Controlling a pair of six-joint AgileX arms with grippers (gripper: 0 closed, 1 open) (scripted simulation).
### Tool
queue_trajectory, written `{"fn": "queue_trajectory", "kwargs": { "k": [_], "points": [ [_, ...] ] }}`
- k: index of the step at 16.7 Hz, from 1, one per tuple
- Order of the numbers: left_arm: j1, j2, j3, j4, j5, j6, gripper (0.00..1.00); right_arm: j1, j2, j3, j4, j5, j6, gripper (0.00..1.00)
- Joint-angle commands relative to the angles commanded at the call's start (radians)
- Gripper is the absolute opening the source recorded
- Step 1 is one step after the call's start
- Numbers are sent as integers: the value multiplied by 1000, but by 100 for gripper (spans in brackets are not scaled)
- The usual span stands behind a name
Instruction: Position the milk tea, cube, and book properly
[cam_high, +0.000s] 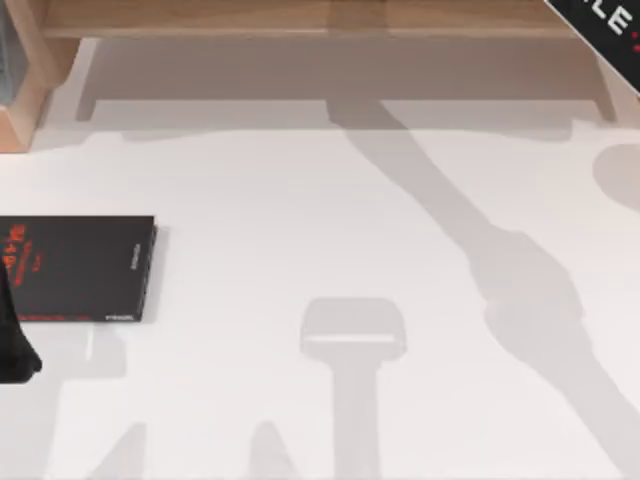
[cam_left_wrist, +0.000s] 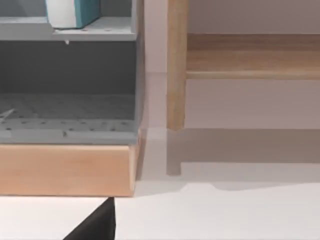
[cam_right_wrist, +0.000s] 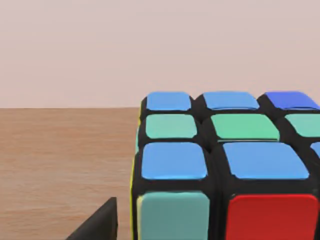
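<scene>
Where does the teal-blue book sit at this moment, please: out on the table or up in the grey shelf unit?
In the shelf unit: the book stands on an upper grey shelf, seen from the left wrist.

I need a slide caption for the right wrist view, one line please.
Close-up from the right wrist: the cube resting on a wooden surface, blue and green stickers on top.

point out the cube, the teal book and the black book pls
cube (cam_right_wrist: 220, 165): right wrist view, on a blue sticker of its upper face.
teal book (cam_left_wrist: 75, 12): left wrist view, on its lower corner, on the grey shelf.
black book (cam_high: 80, 268): top view, on the cover's middle.
</scene>
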Motion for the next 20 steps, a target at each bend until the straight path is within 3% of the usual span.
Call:
{"fn": "queue_trajectory", "kwargs": {
  "k": [5,12,16,20],
  "points": [
    [0,0,0,0,0,0,100,22,-115,-218,97,14,1,100],
    [0,0,0,0,0,0,100,16,-132,-240,106,8,2,100],
    [0,0,0,0,0,0,100,-24,-263,-380,121,-81,5,100],
    [0,0,0,0,0,0,100,-106,-515,-683,144,-226,10,100]
  ]
}}
